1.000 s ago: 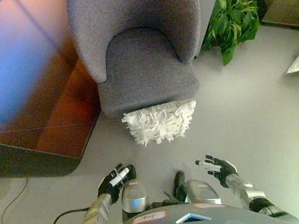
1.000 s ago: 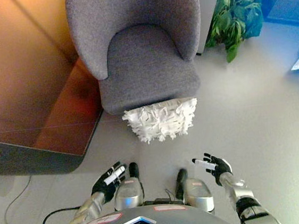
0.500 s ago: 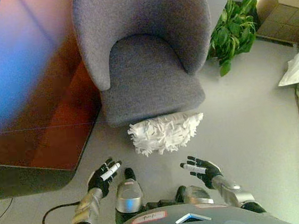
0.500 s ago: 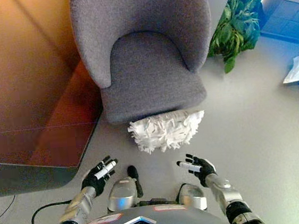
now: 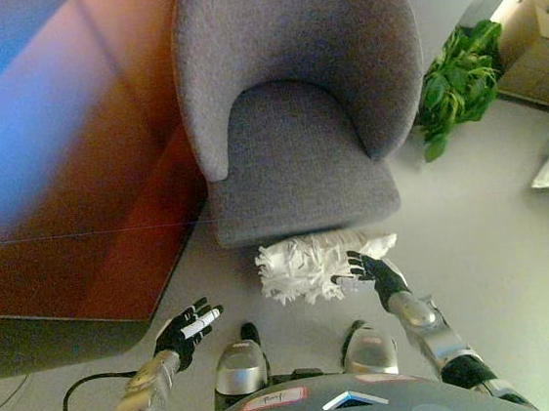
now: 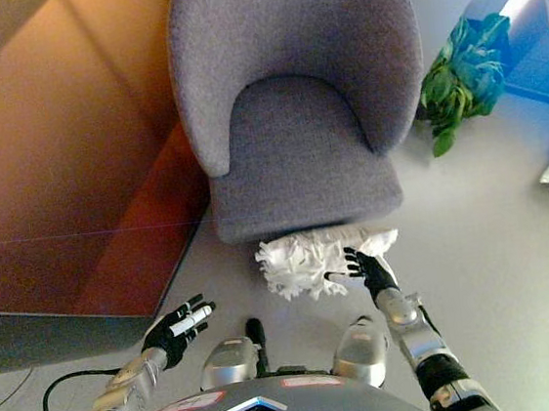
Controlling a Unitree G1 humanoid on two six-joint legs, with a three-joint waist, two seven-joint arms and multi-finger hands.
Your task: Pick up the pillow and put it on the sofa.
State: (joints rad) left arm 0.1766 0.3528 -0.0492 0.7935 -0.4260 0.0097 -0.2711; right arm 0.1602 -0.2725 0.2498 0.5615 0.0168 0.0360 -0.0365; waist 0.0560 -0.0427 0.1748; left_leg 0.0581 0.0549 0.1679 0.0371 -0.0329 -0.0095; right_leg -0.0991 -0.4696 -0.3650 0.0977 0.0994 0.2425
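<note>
White and shaggy, the pillow (image 5: 318,264) lay on the floor (image 5: 482,213) against the near edge of the grey sofa (image 5: 296,115). The right hand (image 5: 375,271), fingers spread, reached its right end, at or just short of touching; the left hand (image 5: 185,330) hung spread, well apart to the left. With only one hand arriving, the soft pillow would likely slide under the seat or droop and slip free when lifted.
</note>
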